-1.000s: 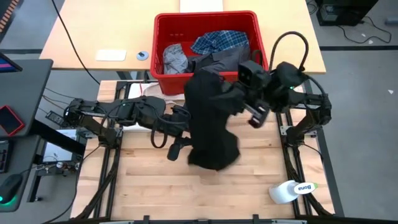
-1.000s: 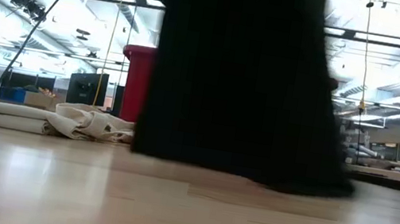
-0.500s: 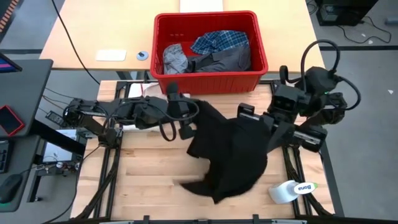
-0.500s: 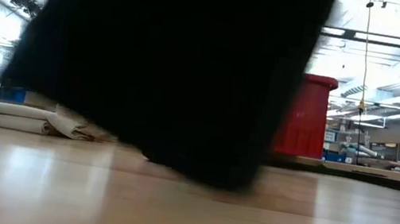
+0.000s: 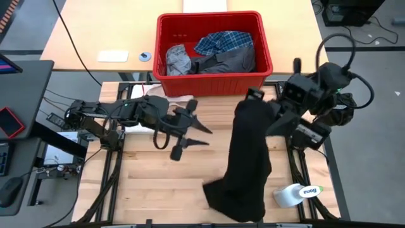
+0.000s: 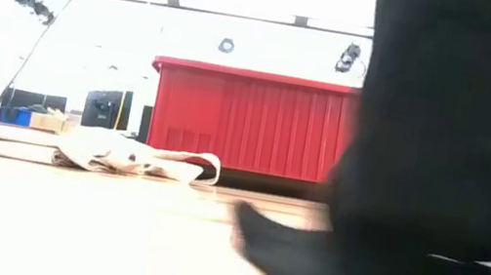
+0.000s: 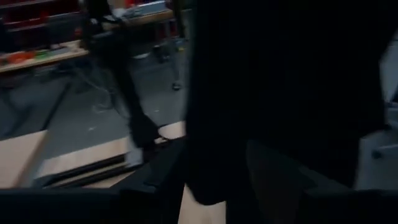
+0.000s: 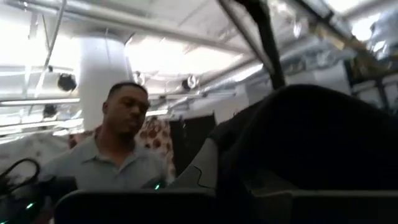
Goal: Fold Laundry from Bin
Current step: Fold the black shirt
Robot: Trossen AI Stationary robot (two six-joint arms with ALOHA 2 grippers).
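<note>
A large black garment (image 5: 247,158) hangs from my right gripper (image 5: 254,98), which is raised over the table's right side and shut on it. The garment fills the right of the low view (image 6: 449,160). My left gripper (image 5: 205,136) stands open over the table's middle, pointing toward the garment, with nothing between its fingers. The red bin (image 5: 212,82) stands beyond the far edge. In it lie a plaid shirt (image 5: 224,41), a light grey garment (image 5: 177,60) and a dark grey one (image 5: 231,60). My right gripper holds the black garment by its upper end (image 5: 248,113), coming from the table's right and slanting upward. Cloth (image 8: 311,137) drapes over the fingers and hides the place of contact. The garment hangs slack below, its lower end (image 5: 234,196) swinging above the table.
A cream-white cloth (image 6: 95,148) lies at the far left of the table, under my left arm. A white bottle (image 5: 297,193) lies near the front right corner. A person (image 8: 124,155) stands in my right wrist view. Bare wood shows at the front left.
My right gripper has gone toward the table's right edge and tipped upward, carrying the black garment. The garment has swung from the table's middle, beside my left gripper, to the right. Its lower end now hangs near the front edge.
</note>
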